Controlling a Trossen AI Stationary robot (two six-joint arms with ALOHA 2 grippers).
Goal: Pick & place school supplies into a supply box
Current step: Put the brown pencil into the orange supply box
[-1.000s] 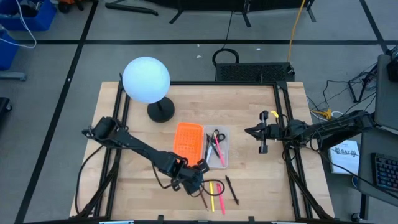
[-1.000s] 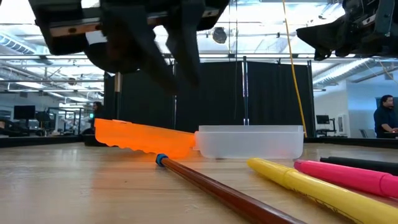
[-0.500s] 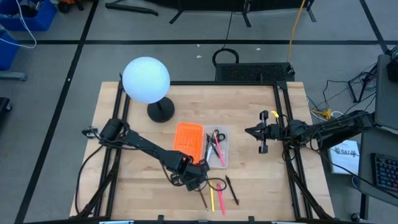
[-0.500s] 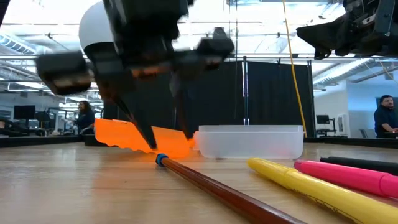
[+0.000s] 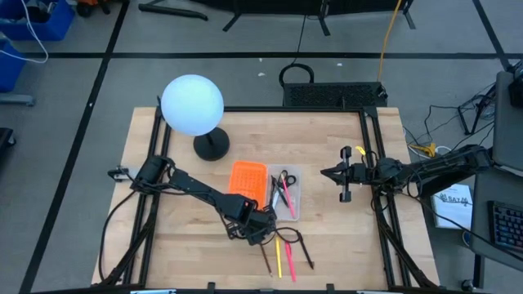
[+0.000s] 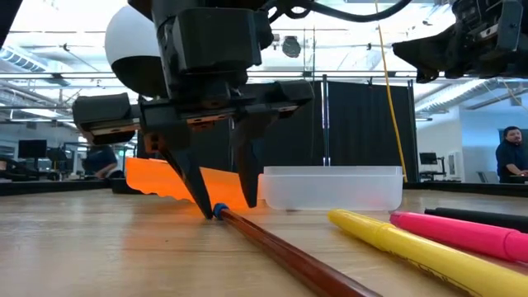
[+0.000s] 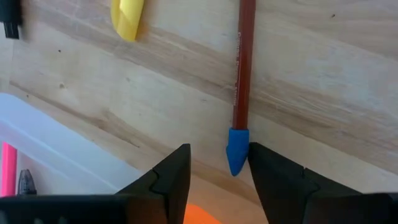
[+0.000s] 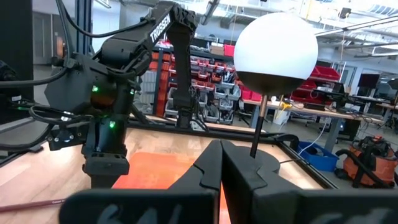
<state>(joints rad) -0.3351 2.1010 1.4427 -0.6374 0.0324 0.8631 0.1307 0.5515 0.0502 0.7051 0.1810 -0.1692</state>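
The supply box, a clear tray with its orange lid panel beside it, lies mid-table and holds scissors and a pink pen. Nearer the front edge lie a brown pencil, a yellow pen, a pink pen and a black pen. My left gripper is open and points down, its fingertips at the table on either side of the pencil's blue-capped far end. My right gripper hangs shut above the table's right side. My left gripper comes from above with one finger close against the pencil's blue cap and the other a gap away. I cannot tell whether either finger touches it. The fingers stand across the pencil, which lies flat on the table.
A white globe lamp on a black base stands at the far left. The orange lid lies just behind my left fingers. Bare wood spreads over the table's left and far right. A person stands in the room beyond.
My left gripper has come down to the table and tipped steeper, shifting slightly until its fingertips straddle the pencil's blue cap. The pencil and the pens lie as before.
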